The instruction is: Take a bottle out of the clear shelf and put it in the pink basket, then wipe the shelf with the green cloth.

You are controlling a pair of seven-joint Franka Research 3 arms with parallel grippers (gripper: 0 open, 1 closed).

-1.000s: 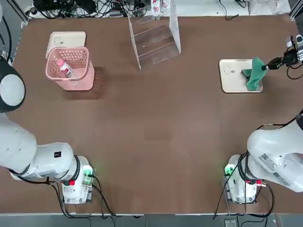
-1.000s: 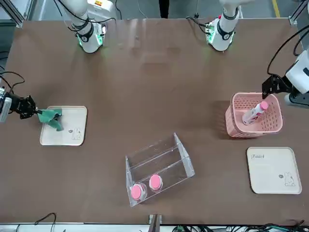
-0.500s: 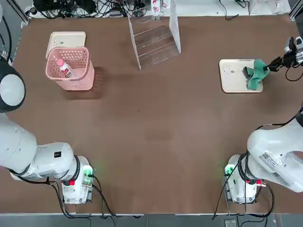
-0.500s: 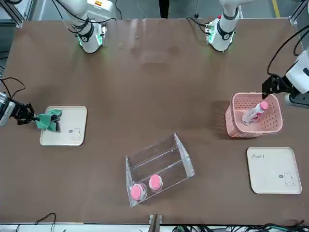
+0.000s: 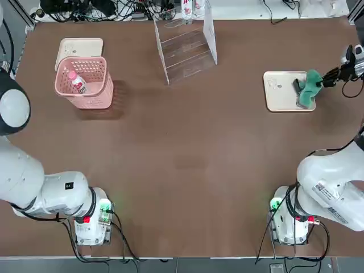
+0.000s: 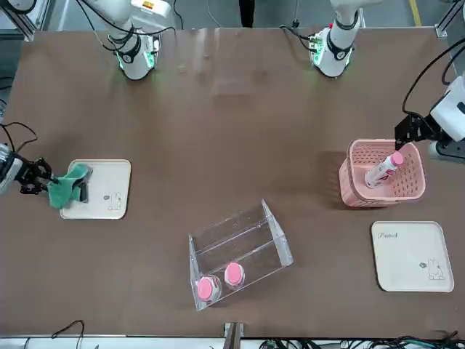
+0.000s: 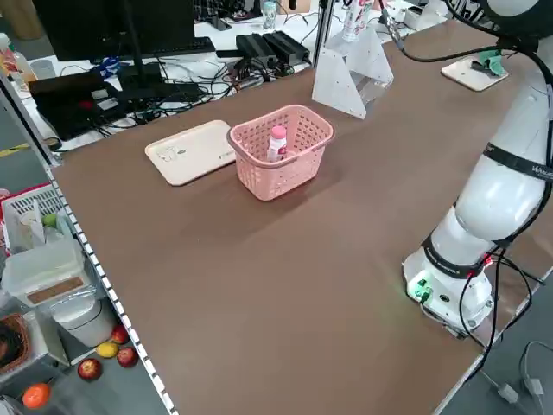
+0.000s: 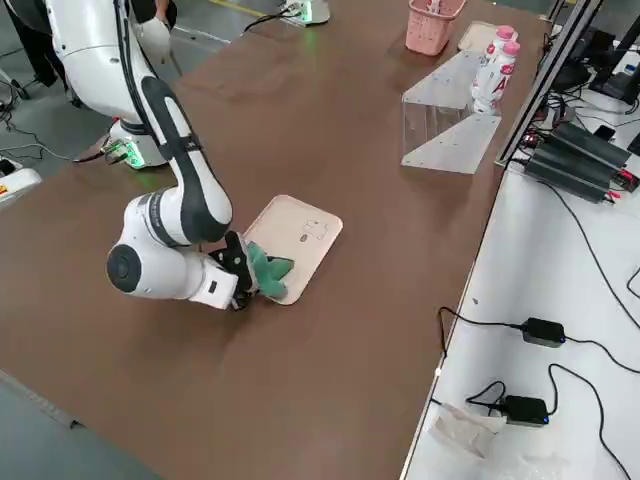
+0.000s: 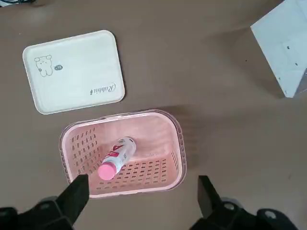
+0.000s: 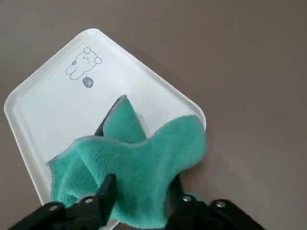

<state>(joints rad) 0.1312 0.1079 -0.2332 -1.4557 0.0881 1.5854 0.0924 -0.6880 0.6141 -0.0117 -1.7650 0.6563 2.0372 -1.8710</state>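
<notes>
A white bottle (image 9: 115, 157) with a pink cap lies tilted inside the pink basket (image 5: 101, 98). The clear shelf (image 6: 272, 243) holds two more pink-capped bottles (image 6: 220, 281). The crumpled green cloth (image 5: 309, 88) rests on a cream tray's edge.

You see a fleecy green cloth (image 10: 129, 163), a perforated plastic pink basket (image 9: 122, 153), a glossy transparent clear shelf (image 6: 240, 251) and a matt brown bench (image 5: 187, 153).

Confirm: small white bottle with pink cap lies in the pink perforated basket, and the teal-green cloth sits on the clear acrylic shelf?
Not quite. The white pink-capped bottle is in the pink perforated basket, but the teal-green cloth rests on a cream rectangular tray, as the top view shows.
</notes>
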